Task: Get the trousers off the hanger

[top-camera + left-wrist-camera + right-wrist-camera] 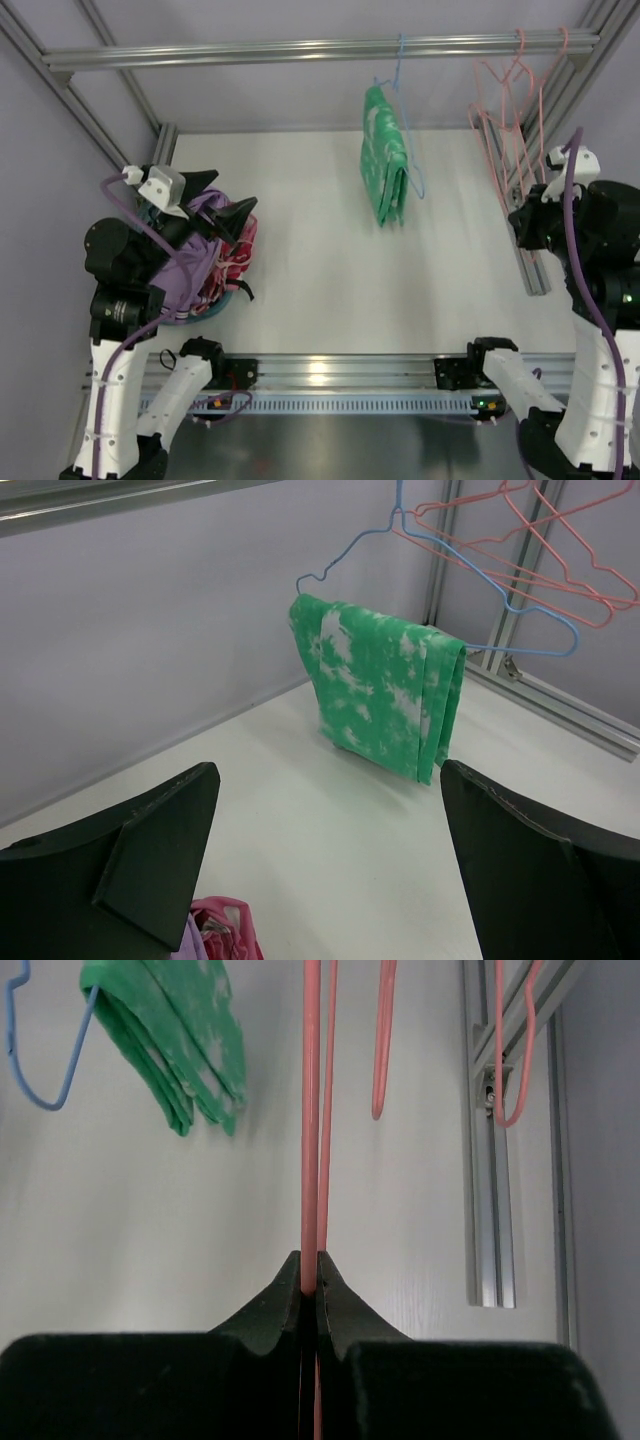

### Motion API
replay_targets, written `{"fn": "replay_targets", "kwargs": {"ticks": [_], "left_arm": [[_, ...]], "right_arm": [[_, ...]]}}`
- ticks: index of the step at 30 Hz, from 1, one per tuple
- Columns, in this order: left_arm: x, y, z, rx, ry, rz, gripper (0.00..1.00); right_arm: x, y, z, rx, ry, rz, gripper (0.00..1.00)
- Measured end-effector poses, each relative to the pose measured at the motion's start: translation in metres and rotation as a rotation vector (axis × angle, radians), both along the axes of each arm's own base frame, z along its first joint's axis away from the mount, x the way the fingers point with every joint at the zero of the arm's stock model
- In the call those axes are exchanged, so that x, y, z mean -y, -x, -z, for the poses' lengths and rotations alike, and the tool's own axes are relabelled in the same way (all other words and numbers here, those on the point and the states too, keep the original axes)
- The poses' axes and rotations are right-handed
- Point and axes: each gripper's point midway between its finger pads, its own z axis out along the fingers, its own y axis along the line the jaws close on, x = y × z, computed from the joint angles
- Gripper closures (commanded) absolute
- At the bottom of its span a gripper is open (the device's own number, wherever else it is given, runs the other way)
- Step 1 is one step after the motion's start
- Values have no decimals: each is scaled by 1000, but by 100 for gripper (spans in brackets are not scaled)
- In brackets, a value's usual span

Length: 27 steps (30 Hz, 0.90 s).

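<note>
My right hand (309, 1265) is clamped shut on the salmon-pink wire hanger (311, 1110) near the right frame post. My left hand (325, 780) gapes wide, holding nothing, above the lilac trousers (185, 270). They lie on the pink-and-red clothes heap (238, 250) at the desk's (320, 280) left side, well apart from that hanger.

Thin salmon-pink wire hanger (310, 1110), triangular with curved hook, bare, hanging at the right end of the overhead aluminium rail (300, 48), lilac-purple soft cloth trousers (188, 272), crumpled, off the hanger, lying well apart from the rail, out from its left end.
</note>
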Motion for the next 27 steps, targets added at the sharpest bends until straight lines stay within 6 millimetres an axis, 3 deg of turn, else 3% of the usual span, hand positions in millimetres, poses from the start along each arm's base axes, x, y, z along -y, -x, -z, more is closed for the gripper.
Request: {"fn": "replay_targets", "kwargs": {"ticks": [7, 17, 22, 27], "left_arm": [[-3, 13, -1, 40, -9, -4, 2], [-3, 10, 9, 15, -17, -9, 2], [-3, 6, 13, -1, -19, -10, 2], [-3, 4, 15, -9, -20, -11, 2]], "right_arm": [[6, -71, -11, -22, 30, -9, 100], [7, -130, -27, 28, 36, -22, 100], [7, -152, -11, 3, 25, -23, 100], [5, -155, 17, -59, 3, -24, 100]]}}
